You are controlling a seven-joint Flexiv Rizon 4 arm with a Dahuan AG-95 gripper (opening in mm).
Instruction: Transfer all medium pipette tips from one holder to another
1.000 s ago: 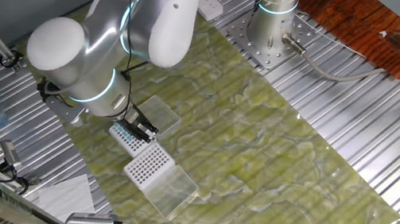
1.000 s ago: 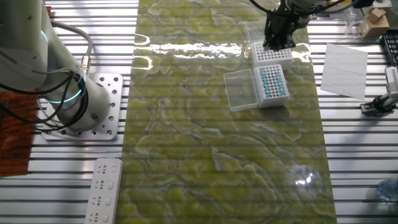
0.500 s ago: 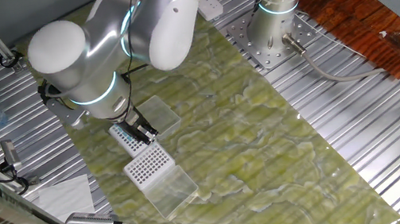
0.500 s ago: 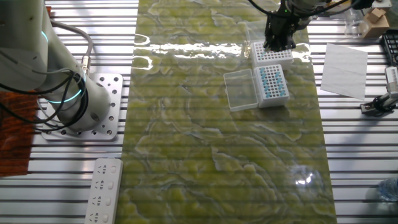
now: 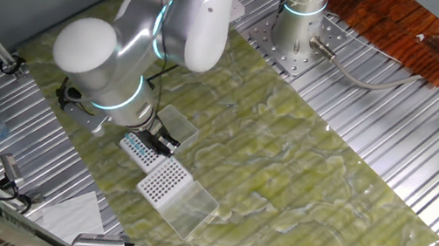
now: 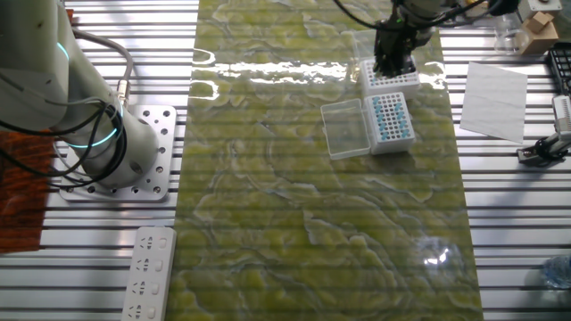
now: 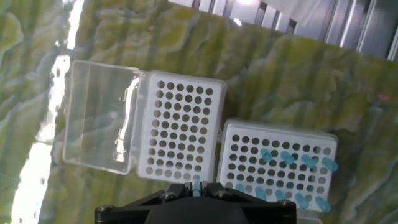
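A silver Flexiv arm (image 5: 151, 28) reaches over a green marbled mat (image 5: 274, 132) laid on a ribbed metal table (image 5: 419, 153). Two white tip holders lie just beside each other on the mat: the empty holder (image 7: 180, 134), whose grid of holes shows dark, with its clear hinged lid (image 7: 99, 118) lying open at its side, and the stocked holder (image 7: 277, 165), which carries the medium pipette tips (image 7: 298, 162) as blue-topped dots scattered over part of its grid. In the other fixed view the blue tips (image 6: 390, 119) fill the holder nearer the mat's middle. The gripper (image 7: 198, 186) hangs above the edge of the empty holder, its fingers drawn together on a single blue tip (image 7: 197, 184), visible between them in the hand view.
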